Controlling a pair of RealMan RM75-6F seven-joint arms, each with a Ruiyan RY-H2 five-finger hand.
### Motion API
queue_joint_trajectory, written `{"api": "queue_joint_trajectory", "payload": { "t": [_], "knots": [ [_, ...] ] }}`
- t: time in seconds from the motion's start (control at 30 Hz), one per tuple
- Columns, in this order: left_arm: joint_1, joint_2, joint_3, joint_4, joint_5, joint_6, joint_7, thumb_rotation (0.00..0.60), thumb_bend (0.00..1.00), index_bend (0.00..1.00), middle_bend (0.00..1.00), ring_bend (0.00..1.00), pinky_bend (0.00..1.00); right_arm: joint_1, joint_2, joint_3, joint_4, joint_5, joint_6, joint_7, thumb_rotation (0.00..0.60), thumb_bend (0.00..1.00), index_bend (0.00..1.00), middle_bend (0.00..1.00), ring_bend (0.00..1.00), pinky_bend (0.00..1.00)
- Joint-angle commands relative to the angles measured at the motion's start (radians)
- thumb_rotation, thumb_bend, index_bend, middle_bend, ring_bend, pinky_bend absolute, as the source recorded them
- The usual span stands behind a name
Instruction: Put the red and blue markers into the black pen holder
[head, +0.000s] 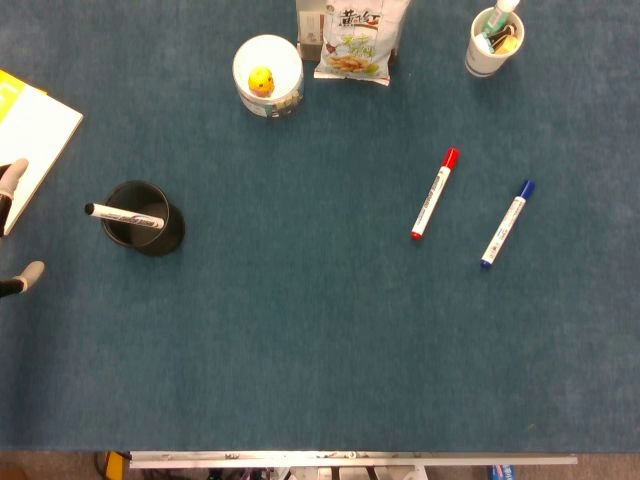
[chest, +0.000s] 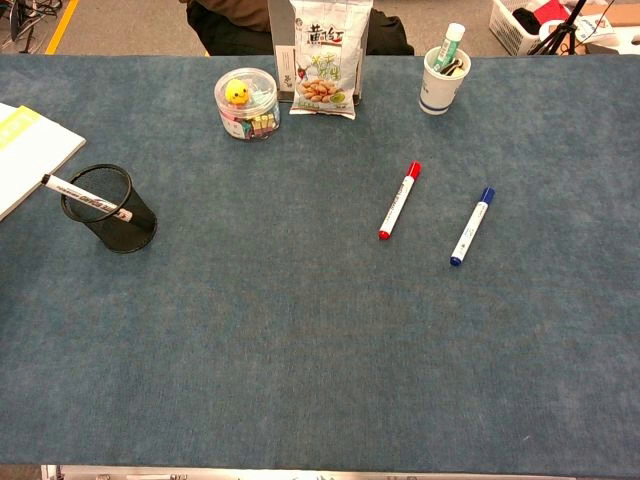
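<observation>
Cloth (head: 300, 360) lies bare nearest us, blue-green felt, and on it the task has not begun: the red marker (head: 434, 194) and blue marker (head: 507, 223) both lie flat right of centre, near each other but apart, caps pointing away. We judge the first reach is the step in hand; our next move calls for a hand to come over one marker, pinch its barrel, and carry it well left to the holder (head: 146, 218), which stands upright with a black marker (head: 124, 215) leaning inside it. Our left hand (head: 14, 228) shows only as pale fingertips at the head view's left edge, beside a notebook (head: 35, 130); we cannot tell how far open it is. The chest view misses it altogether, and neither shows the right hand. Farthest stand a tub (head: 267, 75), snack bag (head: 352, 40) and cup (head: 492, 42).
</observation>
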Motion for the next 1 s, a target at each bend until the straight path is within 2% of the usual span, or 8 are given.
{"api": "queue_joint_trajectory", "payload": {
  "t": [0.03,0.2,0.47,0.77,0.93,1.0],
  "knots": [
    [0.001,-0.002,0.000,0.006,-0.002,-0.004,-0.003,0.600,0.12,0.06,0.16,0.13,0.18,0.001,0.001,0.002,-0.004,-0.002,0.000,-0.003,0.600,0.20,0.32,0.35,0.24,0.26],
    [0.000,-0.001,-0.003,0.017,-0.007,-0.014,-0.014,0.600,0.12,0.06,0.16,0.13,0.18,0.008,0.008,0.014,-0.014,-0.013,0.003,-0.003,0.600,0.20,0.32,0.35,0.24,0.26],
    [-0.039,0.017,-0.012,0.051,-0.045,-0.131,-0.196,0.600,0.12,0.06,0.16,0.13,0.18,0.025,0.020,0.044,-0.026,-0.027,0.014,0.013,0.600,0.20,0.32,0.35,0.24,0.26],
    [-0.109,0.028,-0.015,0.110,-0.078,-0.347,-0.584,0.600,0.12,0.04,0.15,0.13,0.18,0.034,0.020,0.045,-0.031,-0.051,0.011,0.025,0.600,0.20,0.32,0.35,0.24,0.26],
    [-0.148,0.012,0.009,0.183,-0.023,-0.433,-0.791,0.600,0.12,0.00,0.12,0.13,0.18,0.032,0.022,0.046,-0.031,-0.054,0.013,0.031,0.600,0.20,0.32,0.35,0.24,0.26],
    [-0.157,-0.005,0.018,0.214,0.001,-0.442,-0.836,0.600,0.12,0.00,0.11,0.13,0.18,0.030,0.024,0.046,-0.032,-0.055,0.016,0.035,0.600,0.20,0.32,0.35,0.24,0.26]
  ]
}}
